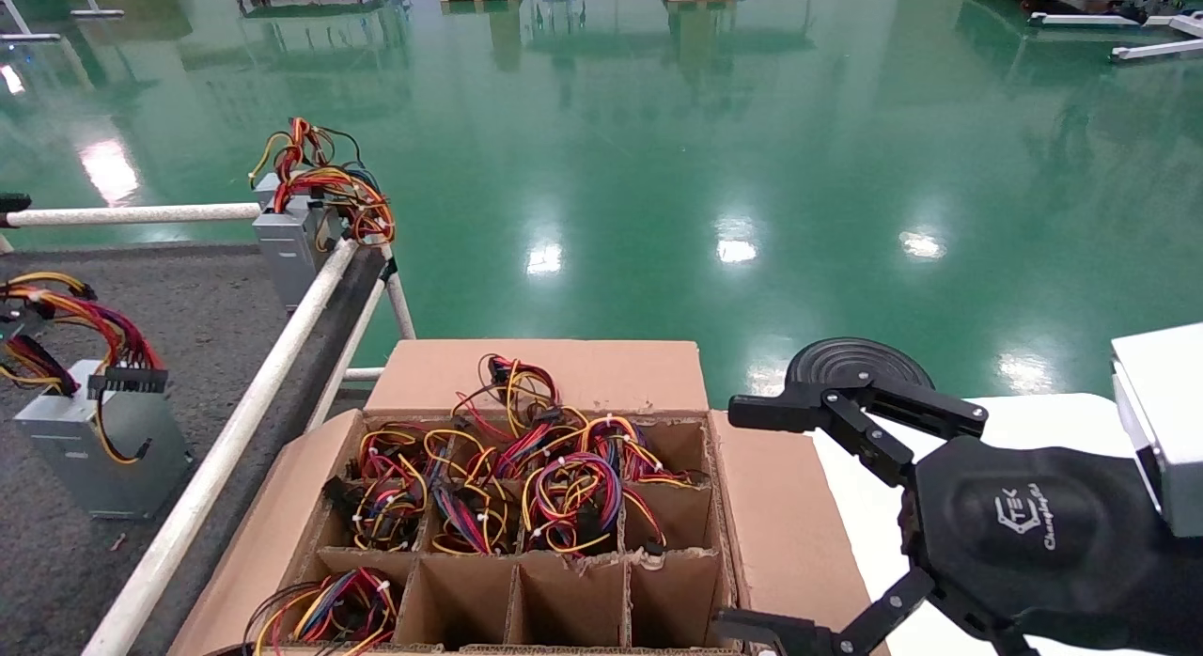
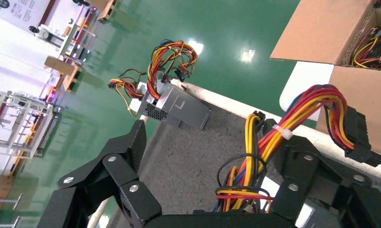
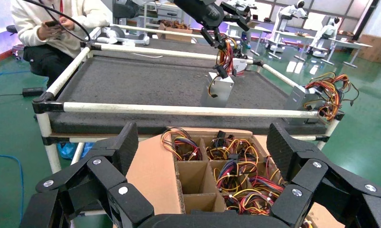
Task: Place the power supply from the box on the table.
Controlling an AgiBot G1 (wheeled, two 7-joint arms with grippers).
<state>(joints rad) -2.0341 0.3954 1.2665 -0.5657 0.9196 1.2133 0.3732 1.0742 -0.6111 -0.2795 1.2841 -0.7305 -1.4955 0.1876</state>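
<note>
The cardboard box (image 1: 451, 374) stands open below me, and several of its cells hold wire bundles (image 1: 564, 477). One silver power supply (image 1: 103, 440) stands on the grey table (image 1: 216, 299), its wires rising to the left. My left gripper (image 2: 217, 137) hovers above it, open, with that wire bundle (image 2: 283, 133) lying against one finger (image 2: 312, 161). From the right wrist view I see this unit (image 3: 217, 90) under the left arm. My right gripper (image 1: 742, 520) hangs open and empty over the box's right flap, beside the box (image 3: 155, 175).
Another power supply (image 1: 291, 242) sits at the table's far corner by the white rail (image 1: 282, 355). Three front cells of the box are empty (image 1: 564, 600). A black disc (image 1: 851, 360) rests on a white tabletop (image 1: 1034, 421). A seated person (image 3: 46, 28) is beyond the table.
</note>
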